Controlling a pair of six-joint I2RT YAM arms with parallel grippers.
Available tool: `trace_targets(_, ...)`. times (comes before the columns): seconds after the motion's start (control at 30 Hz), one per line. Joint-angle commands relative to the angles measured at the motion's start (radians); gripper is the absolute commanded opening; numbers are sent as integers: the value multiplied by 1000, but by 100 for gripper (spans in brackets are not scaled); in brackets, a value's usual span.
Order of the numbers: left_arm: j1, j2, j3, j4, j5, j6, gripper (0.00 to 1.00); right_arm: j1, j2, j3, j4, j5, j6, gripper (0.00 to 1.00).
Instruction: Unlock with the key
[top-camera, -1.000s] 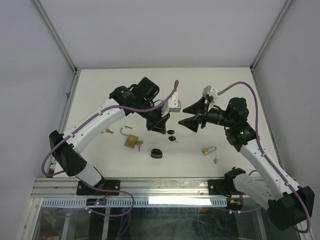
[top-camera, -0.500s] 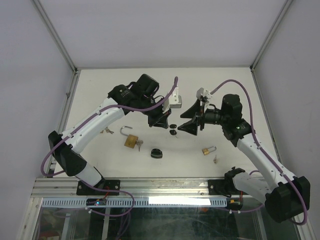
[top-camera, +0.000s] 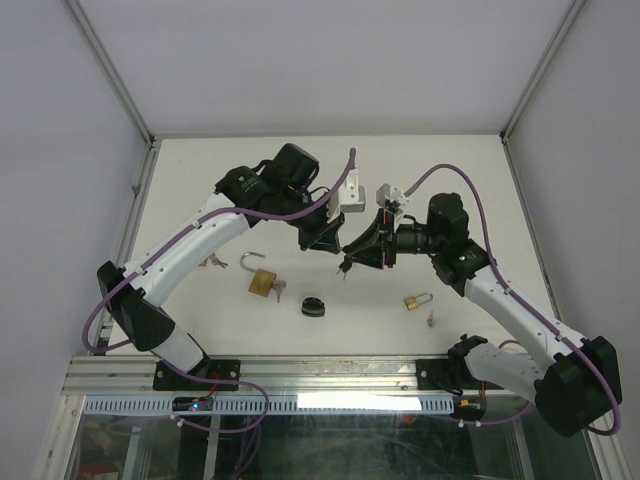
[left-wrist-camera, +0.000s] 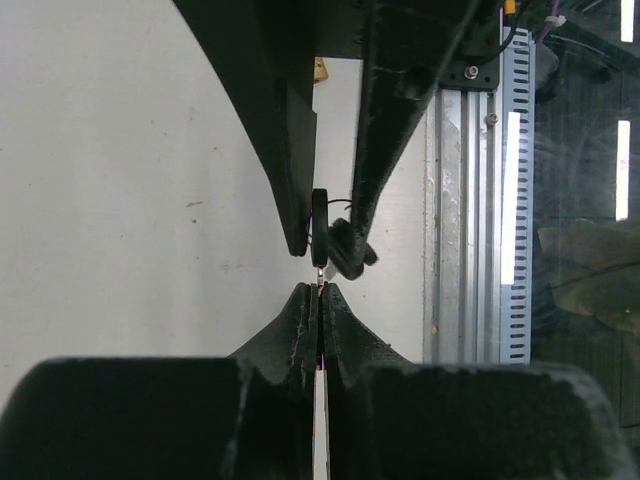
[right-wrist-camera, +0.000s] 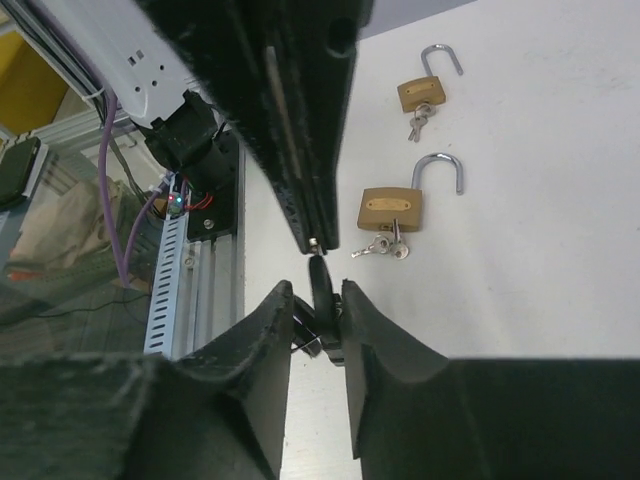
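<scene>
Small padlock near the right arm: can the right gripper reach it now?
Probably not yet: nothing covers the small padlock, but the right gripper is around the key that the left gripper holds.

- Left arm (top-camera: 190, 250) reaches from lower left to centre, left gripper (top-camera: 333, 247) fingers pressed together
- Right arm (top-camera: 510, 305) stretches from lower right, right gripper (top-camera: 352, 258) narrowly parted, tips facing the left's

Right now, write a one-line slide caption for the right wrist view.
Left gripper pinches the key by its blade; right gripper flanks the black head; two open padlocks lie beyond.
</scene>
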Motion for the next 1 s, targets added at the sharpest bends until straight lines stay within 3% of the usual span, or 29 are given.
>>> trace_targets(0.0,4,1,48,35,39,1,0,6,12,39,26,-3,-4,17)
trace_targets(0.23,3,4,40,34,54,0,0,7,-22,39,-15,-3,-4,14)
trace_targets(0.27,3,2,34,35,63,-4,0,7,-26,42,-23,25,-25,0)
trace_targets(0.33,6,4,13,35,73,-9,4,1,-32,47,-58,55,-36,0)
trace_targets(0.4,10,9,-16,36,45,-32,86,-11,-40,48,-103,74,-32,0)
trace_targets(0.43,12,10,-35,43,19,-51,98,-24,-43,47,-126,74,-32,0)
trace_targets(0.57,9,-41,-185,118,-39,-40,99,-53,-78,45,-274,244,-21,0)
trace_targets(0.7,-115,-88,-349,155,-154,102,99,-56,-89,49,-414,442,-38,0)
trace_targets(0.97,-181,-59,-508,190,-279,177,99,-56,-92,40,-449,442,-29,0)
